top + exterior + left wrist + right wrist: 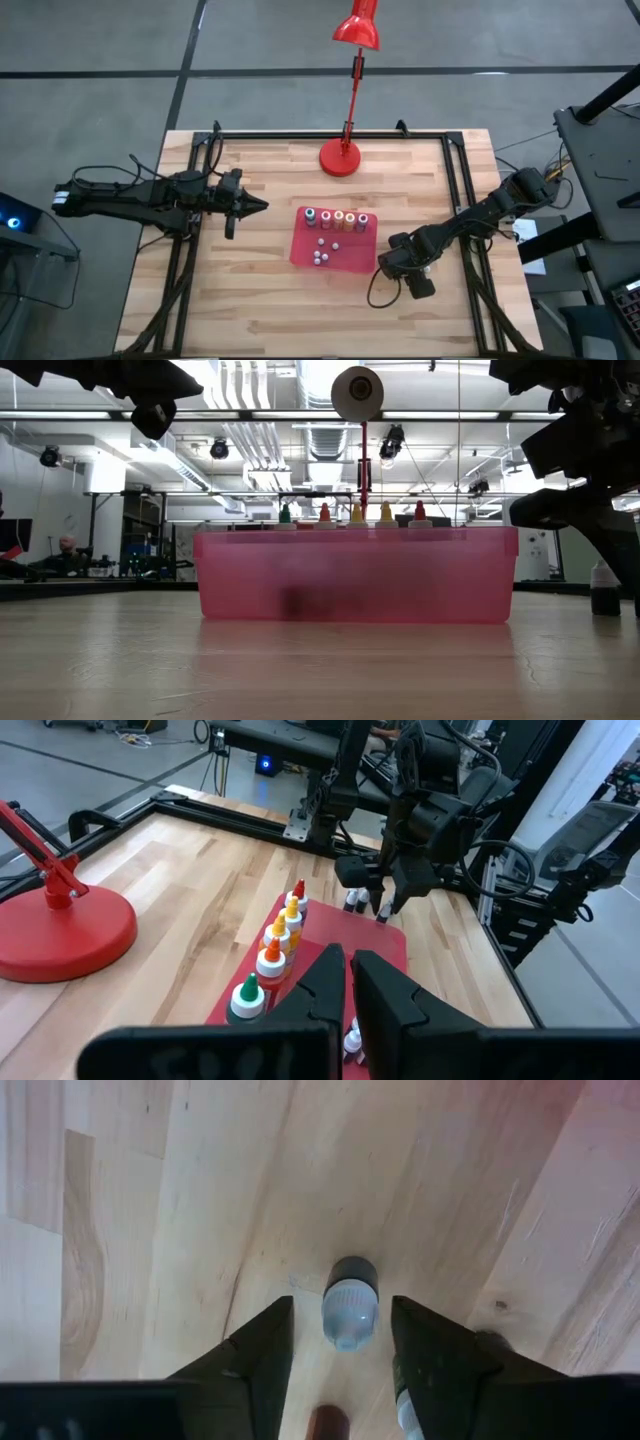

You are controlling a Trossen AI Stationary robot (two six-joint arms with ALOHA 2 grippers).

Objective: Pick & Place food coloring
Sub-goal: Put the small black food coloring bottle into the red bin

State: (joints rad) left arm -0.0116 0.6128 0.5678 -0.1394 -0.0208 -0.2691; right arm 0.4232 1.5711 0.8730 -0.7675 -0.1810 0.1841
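The wooden table (250, 310) fills the middle of the high view, with a red lamp (342, 155) standing at its upper centre. The red tray (332, 259) sits just right of centre. Along the tray's upper edge stand 5 bottles of food coloring (336, 218) in a row, their caps green, red, yellow, yellow and red in the low view. A few small bottles with white caps stand lower in the tray.

So I judge most of the job done: these bottles are in place. What is left, as far as I can see, is outside the tray near its lower right corner. There my right claw (392, 262) is down close to the table. In my right wrist view a small dark bottle with a white cap (349, 1302) stands on the bare wood between my 2 fingers (262, 1352). They are spread on either side of it with a gap showing on each side, so I am not pinching it yet. A second small bottle shows partly at the lower right of that frame, and I cannot tell its colour.

My left claw (254, 205) hangs over the table left of the tray, pressed together and holding nothing.
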